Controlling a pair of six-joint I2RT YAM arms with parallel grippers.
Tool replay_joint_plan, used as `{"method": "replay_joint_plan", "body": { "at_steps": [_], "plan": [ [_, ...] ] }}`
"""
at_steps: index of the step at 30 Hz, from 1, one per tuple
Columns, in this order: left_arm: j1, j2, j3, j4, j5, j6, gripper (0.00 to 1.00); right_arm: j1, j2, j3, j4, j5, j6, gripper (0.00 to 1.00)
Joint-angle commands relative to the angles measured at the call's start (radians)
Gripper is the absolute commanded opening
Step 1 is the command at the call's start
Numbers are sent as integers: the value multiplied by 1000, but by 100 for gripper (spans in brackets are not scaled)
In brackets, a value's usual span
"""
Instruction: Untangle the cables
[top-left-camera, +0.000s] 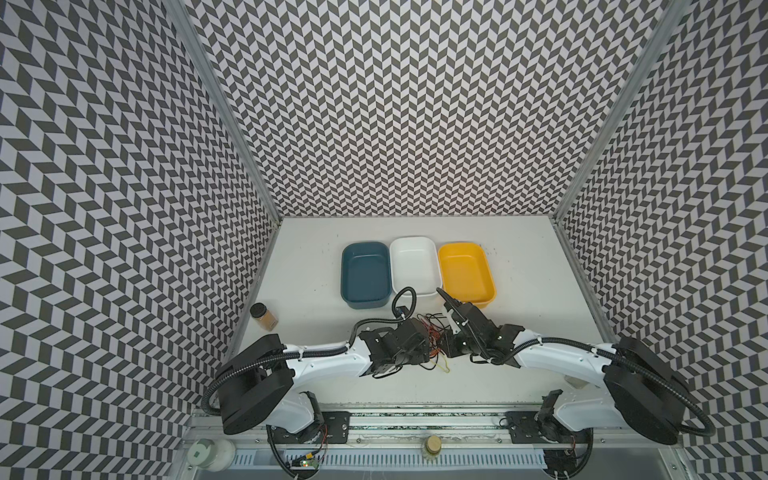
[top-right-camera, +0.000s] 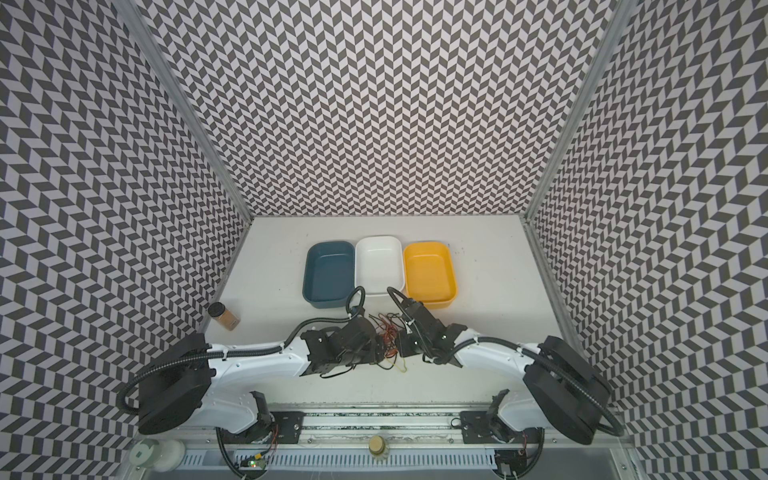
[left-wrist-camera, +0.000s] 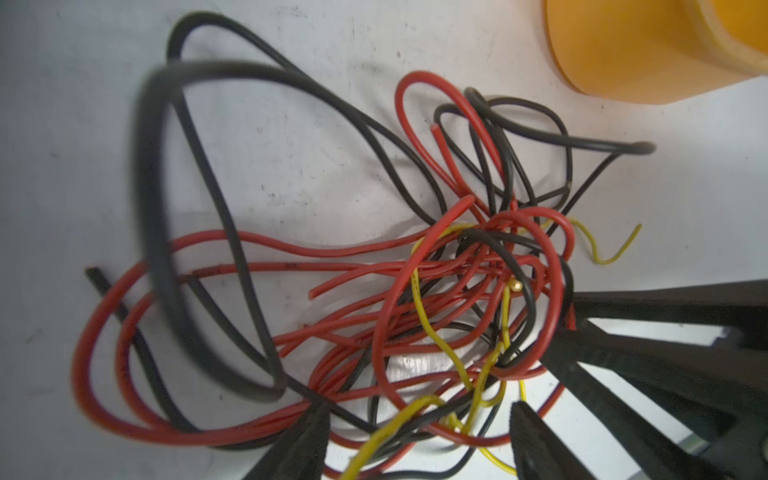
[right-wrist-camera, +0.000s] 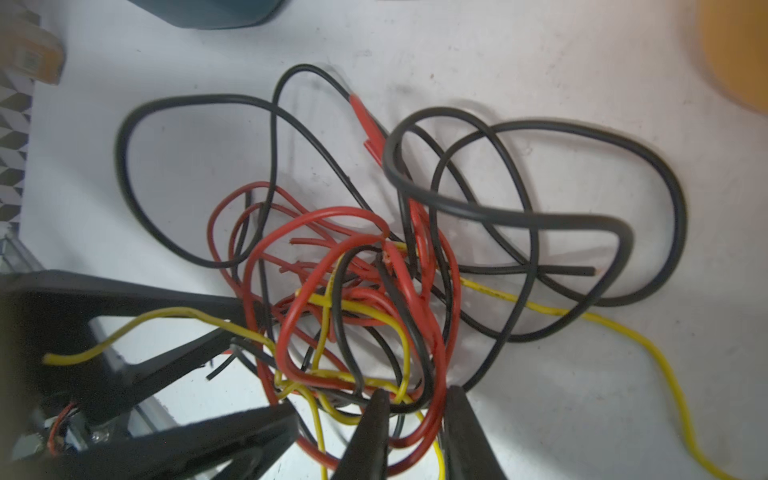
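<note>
left tool (left-wrist-camera: 417, 411): spread wide, cables (left-wrist-camera: 490, 266) straddled | right tool (right-wrist-camera: 417, 392): narrow gap, red and black strands enclosed | bench (left-wrist-camera: 291, 166): cables heaped ahead of both tools

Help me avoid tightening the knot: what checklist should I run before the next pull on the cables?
1. Cables separated: black, red and yellow strands knotted together on the table: not ok.
2. Left tool astride strands, jaws wide apart: ok.
3. Right tool gripping: jaws narrowly apart around red and black strands, nothing clamped: not ok.
4. A strand end that would pull free of the knot: cannot tell.
5. Blue tray, white tray and yellow tray hold no cable: ok.
6. Jar at the table's left edge, apart from the tangle: ok.
</note>
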Motion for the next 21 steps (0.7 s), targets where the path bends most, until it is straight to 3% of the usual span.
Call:
{"method": "replay_joint_plan", "body": {
  "at_steps": [1, 5, 12, 17, 21],
  "plan": [
    [-6, 13, -25, 31, -5, -11, 65, -3, -57, -33, 86, -44, -29, 21],
    [-6, 15, -49, 51, -4, -18, 58, -3, -95, -58, 125, -63, -29, 22],
    [-4, 8, -76, 74, 4, -27, 39, -3, -86, -52, 140, -82, -3, 46],
    [-4, -25, -86, 70, 7, -28, 21, -4, -57, -35, 106, -33, 20, 47],
    [-4, -72, -98, 58, 14, -28, 0, -4, -38, -53, 192, -82, 17, 47]
  ]
}}
